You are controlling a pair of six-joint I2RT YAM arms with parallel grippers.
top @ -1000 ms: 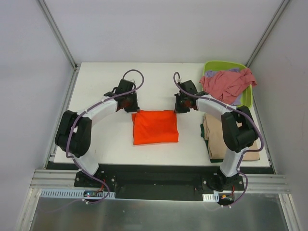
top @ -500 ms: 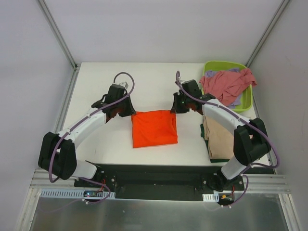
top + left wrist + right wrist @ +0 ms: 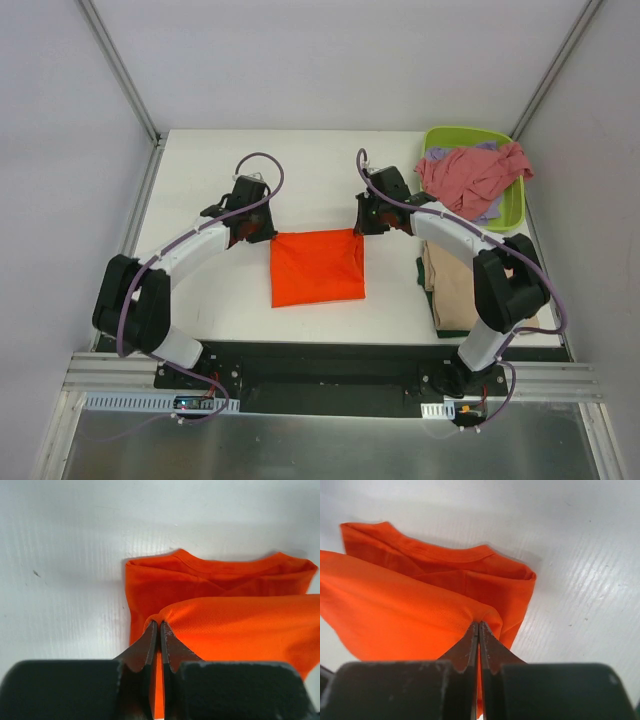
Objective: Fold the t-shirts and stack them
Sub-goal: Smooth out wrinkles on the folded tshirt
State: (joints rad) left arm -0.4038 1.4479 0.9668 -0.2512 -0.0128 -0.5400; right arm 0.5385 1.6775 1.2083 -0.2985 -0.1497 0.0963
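A: Report the left side

B: The left gripper [image 3: 270, 236] is at the far left corner of the bright orange folded cloth t-shirt [image 3: 318, 267]. Its jaws are pressed together on a pinch of the top layer, lifted clear of the layer below, which lies flat with its collar seam showing

A: Location of that shirt?

B: Centre of the white table [image 3: 320, 165], between the two arms and well apart from the other garments

A: Report the right side

B: The right gripper [image 3: 362, 228] is at the far right corner of the same shirt, its jaws likewise clamped tight on a raised fold of the top layer. Further right, a folded tan cloth t-shirt [image 3: 455, 285] lies beside the right arm with a dark green cloth edge [image 3: 437, 322] showing beneath it. At the far right corner, a lime-green plastic tub [image 3: 516, 205] holds a crumpled dusty pink t-shirt [image 3: 470, 175] over a lavender one [image 3: 488, 212]
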